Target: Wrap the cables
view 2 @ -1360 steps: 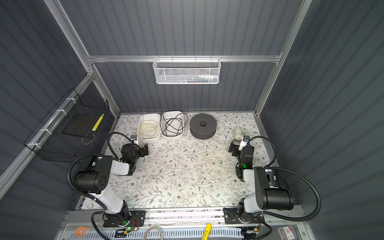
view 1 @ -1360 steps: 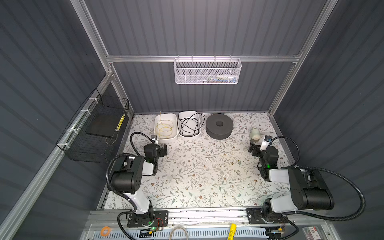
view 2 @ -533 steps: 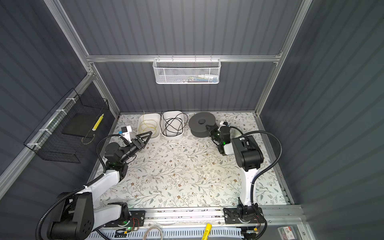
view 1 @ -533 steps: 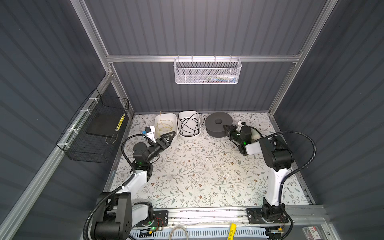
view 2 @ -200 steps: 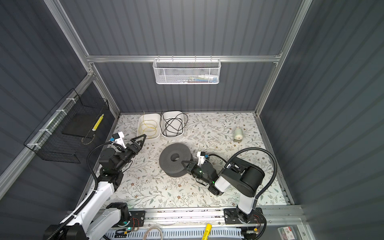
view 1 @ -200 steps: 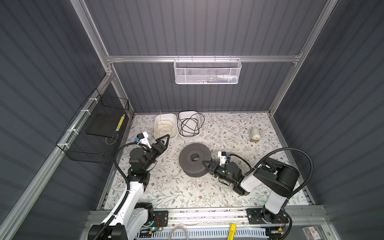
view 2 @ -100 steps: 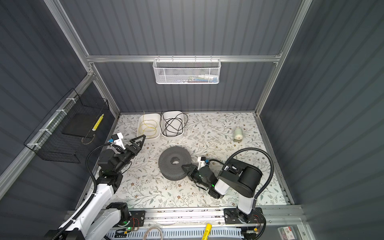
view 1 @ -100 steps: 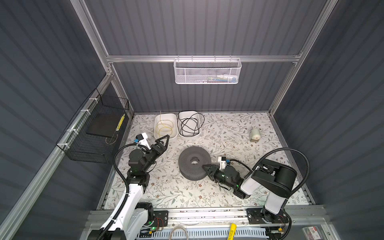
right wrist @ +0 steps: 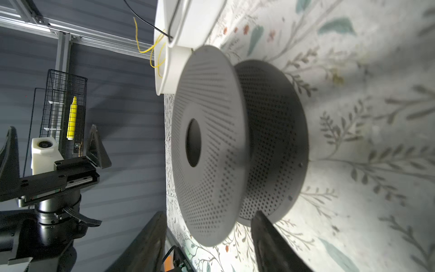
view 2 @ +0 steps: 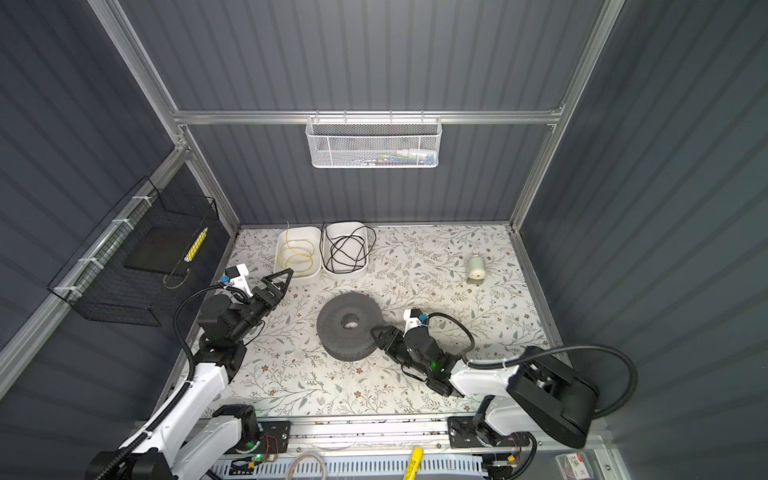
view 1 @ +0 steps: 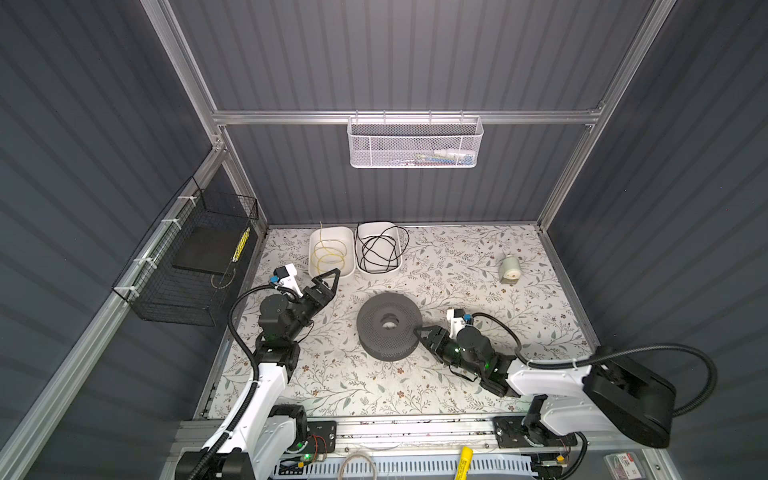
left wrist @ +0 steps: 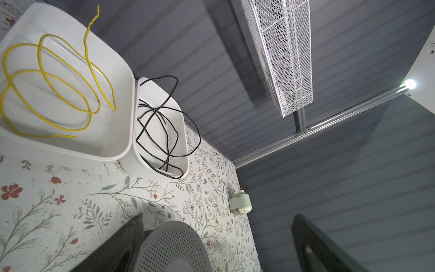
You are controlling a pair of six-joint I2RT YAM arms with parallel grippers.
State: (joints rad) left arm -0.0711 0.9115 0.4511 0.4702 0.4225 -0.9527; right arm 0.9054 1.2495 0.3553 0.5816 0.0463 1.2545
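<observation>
Right wrist view puts the dark perforated spool (right wrist: 207, 146) flat on the floral table (right wrist: 376, 117). The right gripper (right wrist: 208, 213) straddles the rim of its upper flange, jaws spread with a gap on either side and nothing pinched. If you pull that arm away at a slant, it can hook the flange and drag or tip the spool, so back straight out.

In both top views the left gripper (view 1: 325, 279) hangs just beside the two bins, its jaws spread wide and empty. The black cord (view 1: 378, 251) lies in the white bin (view 1: 380, 273) at the back of the table, well apart from the spool, with none of it wound. Left wrist view shows its loops crossing one another, and one loop hangs out over the bin's rim.

Your main risk, as I judge it, is that tangle. Pinch a middle strand and the whole clump probably lifts, snags on the rim and tugs the light bin along, so find a free end first.

The left gripper stands nearer the yellow wire (view 1: 328, 253) in the neighbouring bin (view 1: 316, 266), so a short reach takes the wrong coil. The cord is thin and can slip out of a loose grip. With nothing holding the spool, winding tension will likely slide it across the table.
</observation>
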